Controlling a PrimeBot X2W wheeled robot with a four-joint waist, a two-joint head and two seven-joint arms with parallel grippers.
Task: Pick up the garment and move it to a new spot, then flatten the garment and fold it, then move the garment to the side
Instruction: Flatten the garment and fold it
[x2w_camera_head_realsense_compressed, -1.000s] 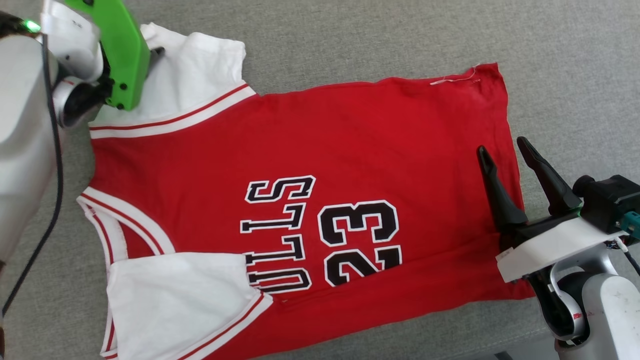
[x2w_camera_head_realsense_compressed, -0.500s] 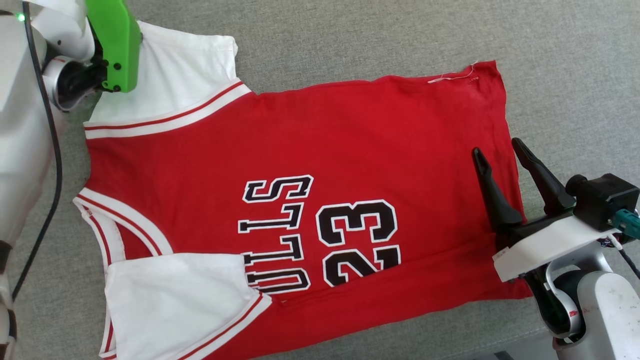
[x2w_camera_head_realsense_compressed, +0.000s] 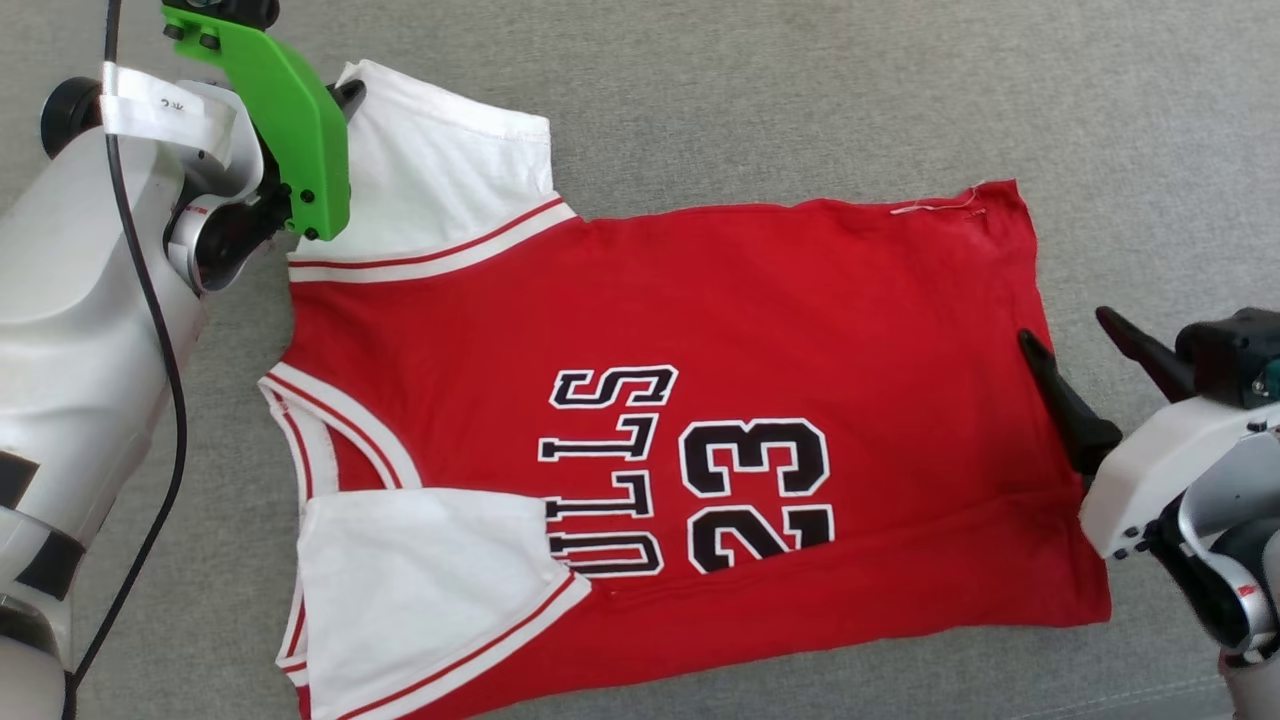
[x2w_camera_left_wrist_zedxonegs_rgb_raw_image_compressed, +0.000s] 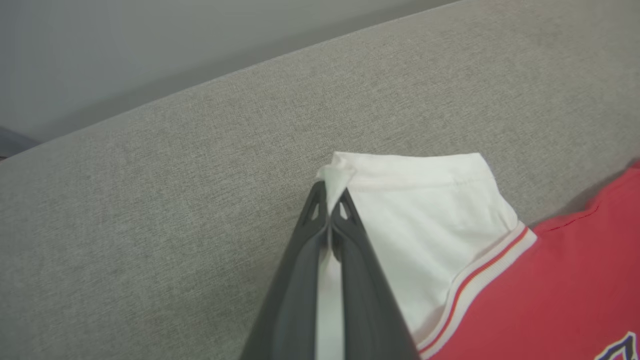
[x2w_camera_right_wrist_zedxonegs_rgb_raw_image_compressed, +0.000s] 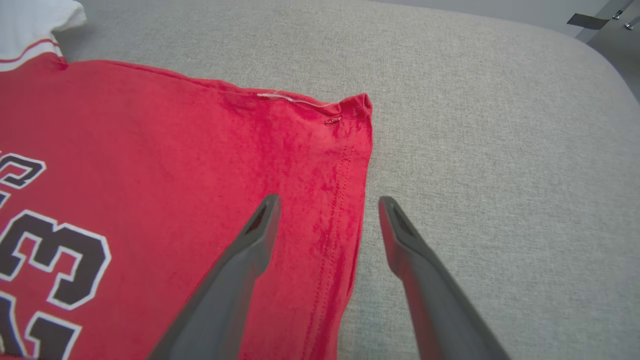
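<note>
My left tool (x2w_camera_left_wrist_zedxonegs_rgb_raw_image_compressed: 327, 192) is pressed together on the corner of the jersey's (x2w_camera_head_realsense_compressed: 700, 300) white sleeve (x2w_camera_left_wrist_zedxonegs_rgb_raw_image_compressed: 425, 200), with cloth bunched between its tips. My right tool (x2w_camera_right_wrist_zedxonegs_rgb_raw_image_compressed: 325, 202) is spread, straddling the hem edge (x2w_camera_right_wrist_zedxonegs_rgb_raw_image_compressed: 345, 200) just ahead of it. The jersey lies flat on the grey cushion (x2w_camera_head_realsense_compressed: 800, 90) between both tools. I judge it light, limp and stretchy. It will drape, so corners and hems are the places to grip.

Bright, even light, faint soft shadows. Long dark fingers (x2w_camera_left_wrist_zedxonegs_rgb_raw_image_compressed: 295, 280) blur at their bases in the 2 wrist views; grey woven cushion (x2w_camera_right_wrist_zedxonegs_rgb_raw_image_compressed: 500, 150) past their tips is sharp.
</note>
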